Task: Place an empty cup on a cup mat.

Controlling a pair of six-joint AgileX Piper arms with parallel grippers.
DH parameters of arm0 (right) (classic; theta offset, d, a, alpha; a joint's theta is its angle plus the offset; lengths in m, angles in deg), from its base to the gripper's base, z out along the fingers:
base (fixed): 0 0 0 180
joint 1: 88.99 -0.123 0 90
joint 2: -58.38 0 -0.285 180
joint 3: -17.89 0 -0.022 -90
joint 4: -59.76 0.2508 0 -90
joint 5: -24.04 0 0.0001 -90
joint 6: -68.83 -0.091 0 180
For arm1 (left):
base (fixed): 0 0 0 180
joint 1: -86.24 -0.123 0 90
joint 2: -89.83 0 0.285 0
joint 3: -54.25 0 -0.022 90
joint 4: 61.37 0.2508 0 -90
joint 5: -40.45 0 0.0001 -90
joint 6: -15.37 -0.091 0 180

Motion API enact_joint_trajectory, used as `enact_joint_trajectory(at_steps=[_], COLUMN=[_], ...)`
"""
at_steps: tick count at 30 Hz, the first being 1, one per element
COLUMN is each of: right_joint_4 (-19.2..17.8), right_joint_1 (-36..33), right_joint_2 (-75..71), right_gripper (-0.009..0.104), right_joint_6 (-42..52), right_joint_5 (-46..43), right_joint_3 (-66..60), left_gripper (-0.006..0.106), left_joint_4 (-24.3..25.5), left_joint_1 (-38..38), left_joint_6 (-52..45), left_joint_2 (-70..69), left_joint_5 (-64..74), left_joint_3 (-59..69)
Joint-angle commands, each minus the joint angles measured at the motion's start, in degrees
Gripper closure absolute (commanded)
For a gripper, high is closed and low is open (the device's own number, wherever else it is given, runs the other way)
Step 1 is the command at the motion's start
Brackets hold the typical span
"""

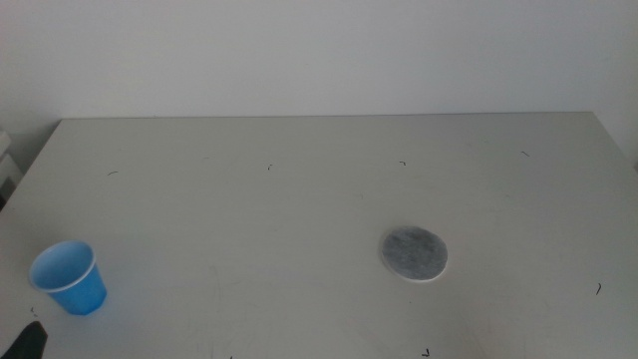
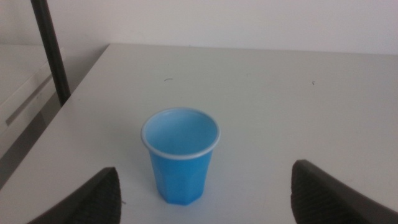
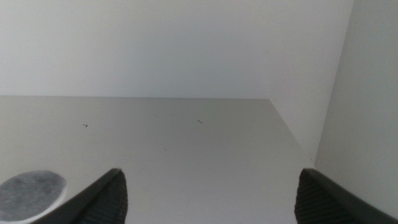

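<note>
The left pincer is wide open, mostly cut off, with the blue cup standing just ahead. The right pincer, open too, has the grey mat partly cut off beside it.

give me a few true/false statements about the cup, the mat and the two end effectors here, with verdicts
1. The cup stands upright and empty. True.
2. The cup sits on the cup mat. False: it stands on the bare table, far to the mat's left in the middle view.
3. The left end effector is open, with the cup ahead of its jaws. True.
4. The right end effector grips the mat. False: it is open and holds nothing.
5. The mat lies flat. True.
</note>
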Motion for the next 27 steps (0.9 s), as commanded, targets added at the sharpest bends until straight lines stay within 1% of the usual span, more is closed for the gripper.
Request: enact_joint_trajectory(at_steps=[1, 6, 16, 27], right_joint_4=[-0.52, -0.52, -0.52, -0.52], right_joint_1=[-0.06, -0.06, -0.06, -0.06], right_joint_2=[-1.1, -1.1, -1.1, -1.1], right_gripper=[0.001, 0.001, 0.001, 0.001], right_joint_6=[0.49, 0.49, 0.49, 0.49], right_joint_5=[-4.48, -4.48, -4.48, -4.48], right_joint_3=[0.66, 0.66, 0.66, 0.66], left_gripper=[-0.005, -0.005, -0.005, -0.005], left_joint_4=[-0.23, -0.12, 0.82, 0.27], left_joint_1=[0.38, 0.38, 0.38, 0.38], left_joint_6=[0.66, 0.66, 0.66, 0.73], left_joint_2=[-0.79, 0.61, 8.22, 21.05], left_joint_5=[-4.29, -2.25, 2.22, 14.84], left_joint_3=[-3.62, -8.64, -19.48, -34.83])
